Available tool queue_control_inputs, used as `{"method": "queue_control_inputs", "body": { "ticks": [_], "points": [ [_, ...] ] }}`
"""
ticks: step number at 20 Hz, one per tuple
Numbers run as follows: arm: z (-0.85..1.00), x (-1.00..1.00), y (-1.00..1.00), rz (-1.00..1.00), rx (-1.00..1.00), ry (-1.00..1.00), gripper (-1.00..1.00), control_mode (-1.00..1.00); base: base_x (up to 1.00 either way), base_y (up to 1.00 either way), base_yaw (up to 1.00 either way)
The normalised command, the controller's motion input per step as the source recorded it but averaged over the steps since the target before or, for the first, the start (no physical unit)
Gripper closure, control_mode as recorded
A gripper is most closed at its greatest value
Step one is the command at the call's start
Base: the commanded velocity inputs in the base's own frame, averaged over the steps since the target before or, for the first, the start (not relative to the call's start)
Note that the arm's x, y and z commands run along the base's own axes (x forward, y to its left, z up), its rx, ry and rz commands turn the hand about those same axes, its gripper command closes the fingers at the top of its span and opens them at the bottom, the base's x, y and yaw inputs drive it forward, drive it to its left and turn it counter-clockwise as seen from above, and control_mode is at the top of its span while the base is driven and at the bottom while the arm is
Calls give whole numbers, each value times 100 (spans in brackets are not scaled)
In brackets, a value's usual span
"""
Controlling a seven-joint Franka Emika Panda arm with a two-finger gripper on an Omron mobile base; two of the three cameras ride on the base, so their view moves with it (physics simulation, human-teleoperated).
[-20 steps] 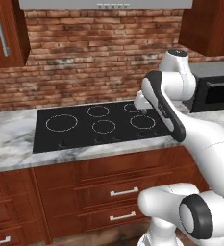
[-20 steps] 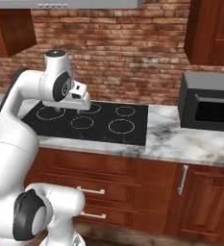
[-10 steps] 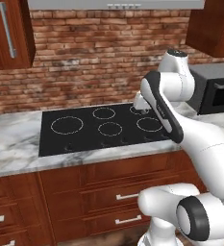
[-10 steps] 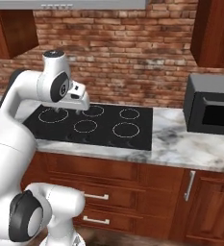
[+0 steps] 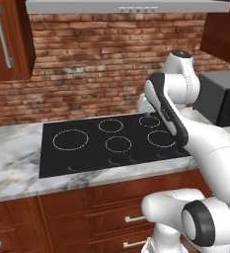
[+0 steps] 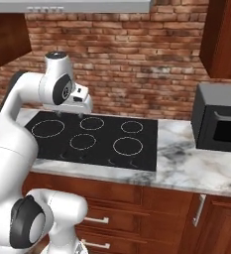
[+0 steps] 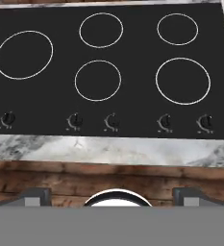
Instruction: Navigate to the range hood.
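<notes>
We see the range hood (image 5: 126,6) at 12 o'clock, above the cooktop (image 5: 111,143) with 5 rings. End effector (image 7: 111,194) hangs over the tabletop (image 7: 108,150) edge, fingers apart, gripping nothing.

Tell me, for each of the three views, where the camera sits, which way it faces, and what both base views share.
Left base view: behind the arm's left, facing the brick wall; range hood above the cooktop, arm at right.
Right base view: behind the arm's right, same wall; microwave at right, arm at left.
Hand view: on the hand, looking down at the cooktop; gripper tips at the bottom.
Both base views share hood, cooktop, microwave.
</notes>
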Motion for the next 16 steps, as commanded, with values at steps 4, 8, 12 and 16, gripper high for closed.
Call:
{"method": "queue_control_inputs", "body": {
  "ticks": [4, 8, 12, 16],
  "points": [
    [0, 0, 0, 0, 0, 0, -100, 100, 70, 39, -3],
    [0, 0, 0, 0, 0, 0, -100, 100, 79, 44, -4],
    [0, 0, 0, 0, 0, 0, -100, 100, 68, 33, -2],
    [0, 0, 0, 0, 0, 0, -100, 100, 53, 19, 0]
  ]
}}
